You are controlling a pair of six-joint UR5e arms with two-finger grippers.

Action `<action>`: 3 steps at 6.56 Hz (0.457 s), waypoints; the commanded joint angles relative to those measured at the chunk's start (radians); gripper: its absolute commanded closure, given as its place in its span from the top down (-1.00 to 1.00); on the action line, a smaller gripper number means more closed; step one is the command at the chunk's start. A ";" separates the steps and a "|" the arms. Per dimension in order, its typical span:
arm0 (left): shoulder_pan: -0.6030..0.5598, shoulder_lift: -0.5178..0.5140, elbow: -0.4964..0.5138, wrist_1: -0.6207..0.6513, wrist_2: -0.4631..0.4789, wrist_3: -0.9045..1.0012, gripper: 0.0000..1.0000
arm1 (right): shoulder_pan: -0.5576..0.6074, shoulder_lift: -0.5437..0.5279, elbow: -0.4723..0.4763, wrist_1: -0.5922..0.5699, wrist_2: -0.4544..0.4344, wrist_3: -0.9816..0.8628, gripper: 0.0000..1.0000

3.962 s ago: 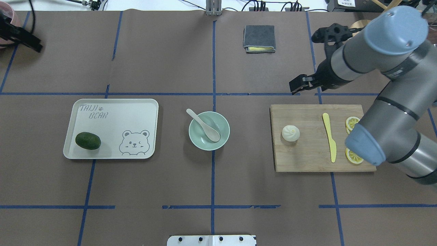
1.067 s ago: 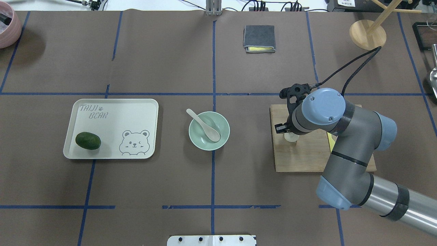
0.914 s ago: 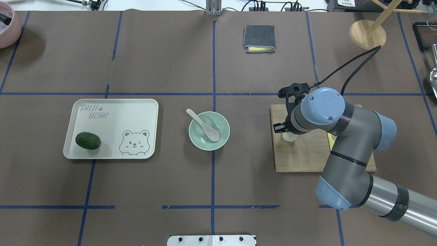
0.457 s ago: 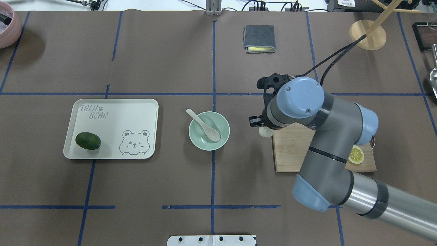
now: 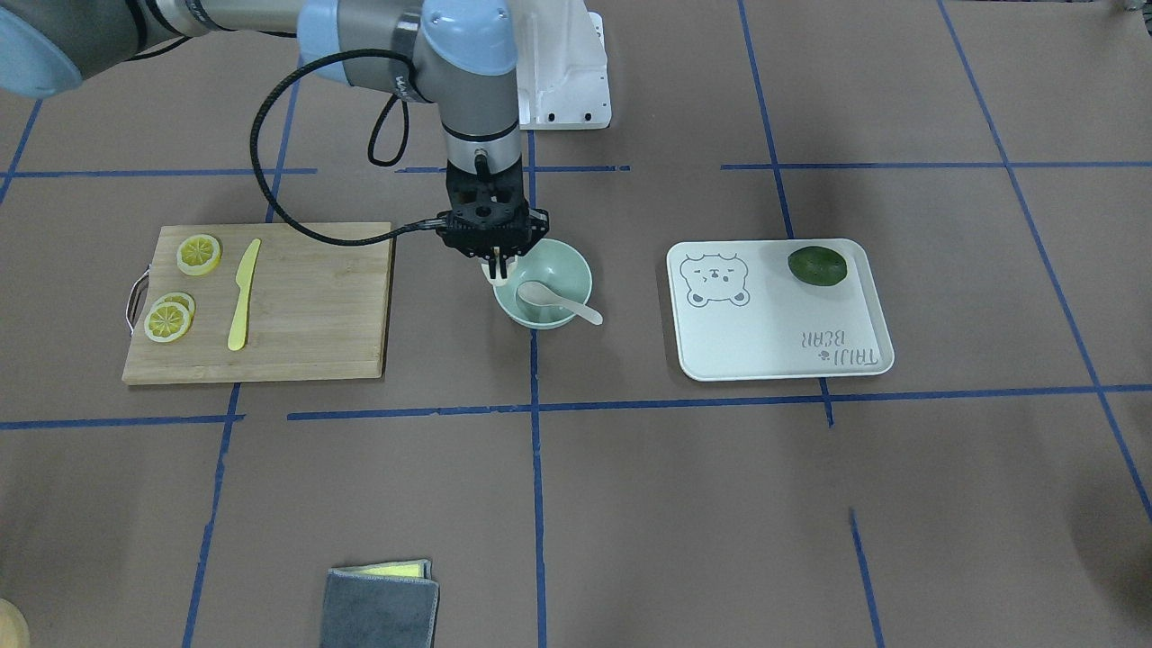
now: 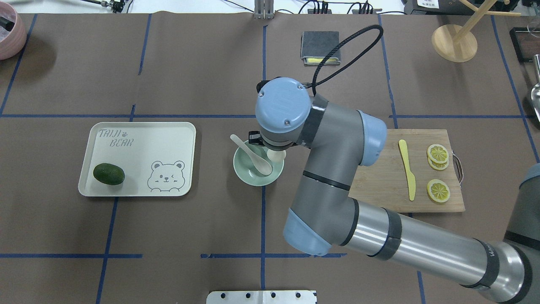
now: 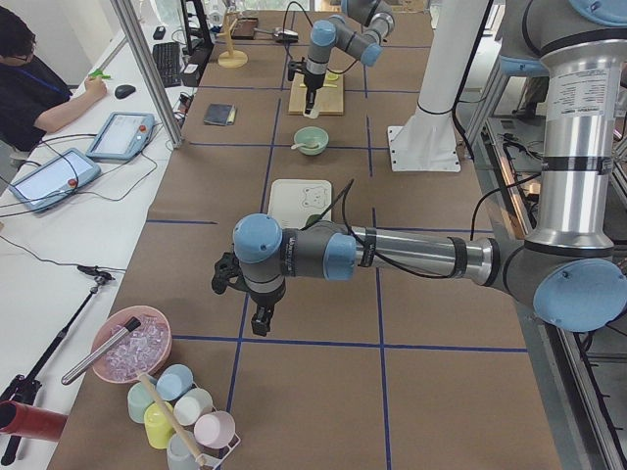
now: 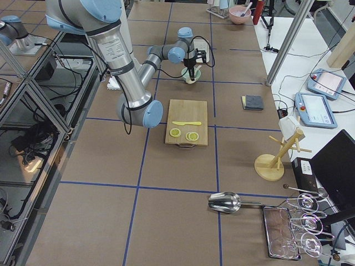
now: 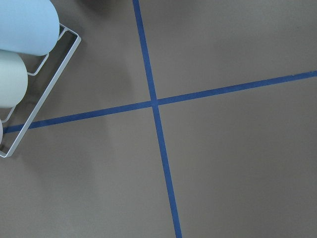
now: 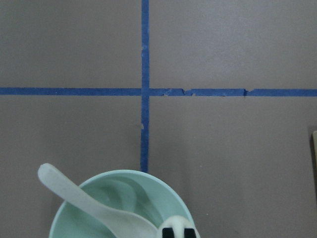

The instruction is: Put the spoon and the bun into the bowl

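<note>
The mint-green bowl (image 6: 249, 175) stands at the table's middle, with the beige spoon (image 6: 252, 155) lying in it, handle over the far-left rim. My right gripper (image 5: 494, 266) is shut on the white bun (image 6: 276, 155) and holds it just above the bowl's right rim. In the right wrist view the bun (image 10: 177, 224) shows between the fingertips (image 10: 171, 232), over the bowl (image 10: 79, 220) and next to the spoon (image 10: 89, 203). My left gripper (image 7: 262, 321) hangs far off at the table's left end; I cannot tell whether it is open or shut.
A wooden cutting board (image 6: 379, 185) with a yellow knife (image 6: 407, 169) and lemon slices (image 6: 437, 190) lies right of the bowl. A tray (image 6: 143, 143) with a dark green fruit (image 6: 109, 174) lies left. A grey cloth (image 6: 320, 46) lies at the back.
My right arm took the bun off the cutting board and carried it left to above the bowl's rim. The spoon and bowl have not moved.
</note>
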 commanded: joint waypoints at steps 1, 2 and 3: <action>0.000 0.002 0.001 0.000 0.000 0.001 1.00 | -0.027 0.028 -0.041 0.003 -0.030 0.013 0.99; 0.000 0.003 0.001 0.000 0.000 0.001 1.00 | -0.027 0.028 -0.041 0.003 -0.030 0.012 1.00; 0.000 0.003 -0.005 0.000 0.000 0.001 1.00 | -0.027 0.026 -0.035 0.003 -0.029 0.006 1.00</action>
